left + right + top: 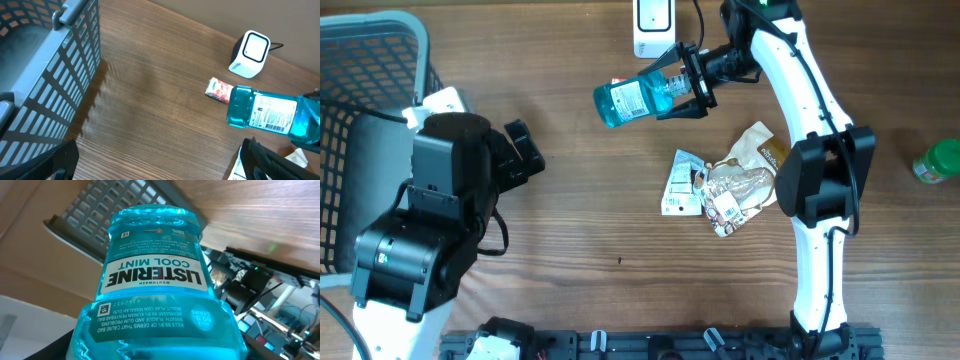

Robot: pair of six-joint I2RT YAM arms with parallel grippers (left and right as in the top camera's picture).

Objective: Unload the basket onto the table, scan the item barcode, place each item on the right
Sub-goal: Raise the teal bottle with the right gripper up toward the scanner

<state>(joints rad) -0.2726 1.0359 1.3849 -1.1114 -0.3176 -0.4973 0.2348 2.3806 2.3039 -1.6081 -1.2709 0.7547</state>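
A clear blue Listerine mouthwash bottle (635,98) hangs level above the table, its base pointing left. My right gripper (692,85) is shut on its neck end. In the right wrist view the bottle (155,280) fills the frame, front label towards the camera. The left wrist view shows the bottle (270,115) from the other side, with the back label and its barcode (272,127) showing. The white scanner (653,25) stands at the far edge just behind the bottle and also appears as the scanner (250,54). My left gripper (525,150) is open over bare wood, holding nothing.
A grey plastic basket (370,60) fills the left side. A pile of snack packets (730,185) lies beside the right arm. A small packet (219,89) lies near the scanner. A green-capped container (940,160) stands at the right edge.
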